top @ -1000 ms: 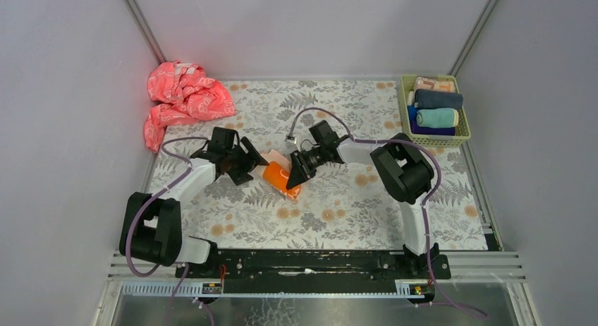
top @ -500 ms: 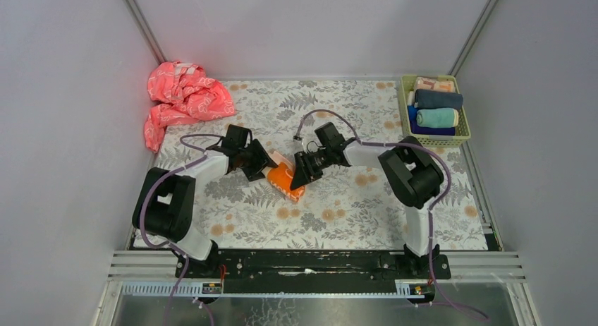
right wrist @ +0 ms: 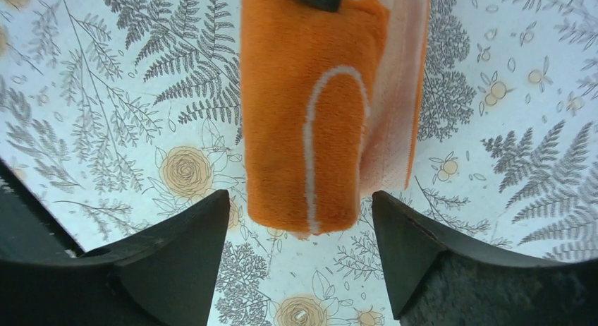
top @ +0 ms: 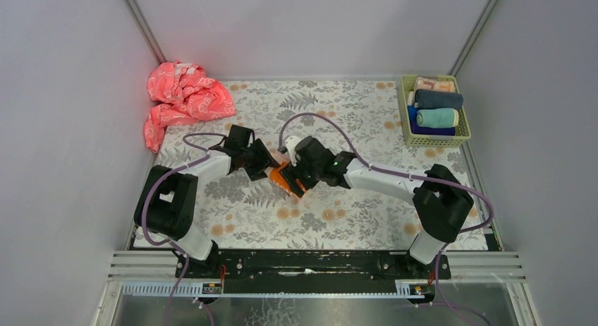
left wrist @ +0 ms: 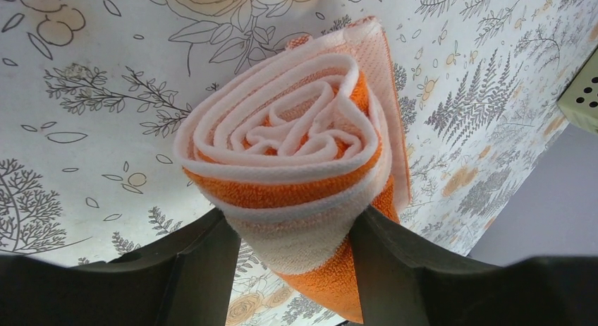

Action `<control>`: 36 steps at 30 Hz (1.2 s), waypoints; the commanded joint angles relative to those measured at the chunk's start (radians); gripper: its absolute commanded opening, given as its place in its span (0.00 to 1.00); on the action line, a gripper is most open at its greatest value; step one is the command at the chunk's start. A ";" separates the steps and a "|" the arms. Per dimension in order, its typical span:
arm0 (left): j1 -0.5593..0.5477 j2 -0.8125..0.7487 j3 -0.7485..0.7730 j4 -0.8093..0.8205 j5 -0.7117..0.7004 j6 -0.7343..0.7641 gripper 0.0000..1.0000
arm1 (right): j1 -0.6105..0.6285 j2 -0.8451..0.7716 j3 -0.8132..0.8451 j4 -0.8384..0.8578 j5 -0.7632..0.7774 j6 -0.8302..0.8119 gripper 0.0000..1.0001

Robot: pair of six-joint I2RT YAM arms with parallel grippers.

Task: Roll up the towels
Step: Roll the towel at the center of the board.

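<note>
**Orange roll pinched at one end, second gripper poised over the other**

From above, grey walls box in a desk (top: 338, 220) covered with a fern-and-flower print. The orange towel (top: 283, 176) lies rolled near the middle. The left gripper (top: 264, 169) is at one end and the right gripper (top: 300, 179) is over the other, so the arms hide most of it. A crumpled pink cloth (top: 185, 100) sits in the far left corner. A basket (top: 404, 107) at the far right holds finished rolls, a mint-teal roll (top: 437, 118) among them.

The left wrist view looks at the roll end-on, its orange and peach layers in a loose spiral. The left gripper (left wrist: 289, 227) is closed on it, a finger dented into each flank. The towel looks light, plush and springy, so I expect it would slacken if let go. The safest hold is probably across the body, pinning the outer edge.

The right wrist view shows the roll lengthwise, with a peach flap alongside it. The right gripper (right wrist: 300, 199) is spread wide, its fingers on either side of the near end and touching nothing. A white marking on the orange curves out of sight, and whether it is lettering or just a pattern cannot be told. The far end is cut off by the frame.
</note>
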 commanded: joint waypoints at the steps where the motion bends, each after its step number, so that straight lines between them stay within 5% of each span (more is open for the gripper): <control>1: -0.021 0.059 -0.020 -0.074 -0.089 0.056 0.54 | 0.092 -0.030 0.041 -0.001 0.279 -0.122 0.82; 12: -0.030 0.078 -0.001 -0.080 -0.082 0.057 0.56 | 0.252 0.188 0.092 -0.010 0.458 -0.271 0.86; 17: -0.030 0.062 0.006 -0.082 -0.070 0.059 0.59 | 0.247 0.241 0.053 -0.007 0.463 -0.264 0.72; 24: 0.004 -0.054 0.005 -0.104 -0.044 0.056 0.66 | 0.104 0.213 0.039 -0.079 0.061 -0.198 0.32; 36: 0.053 -0.172 -0.049 -0.067 0.031 0.027 0.74 | -0.076 0.221 0.034 -0.082 -0.472 -0.130 0.29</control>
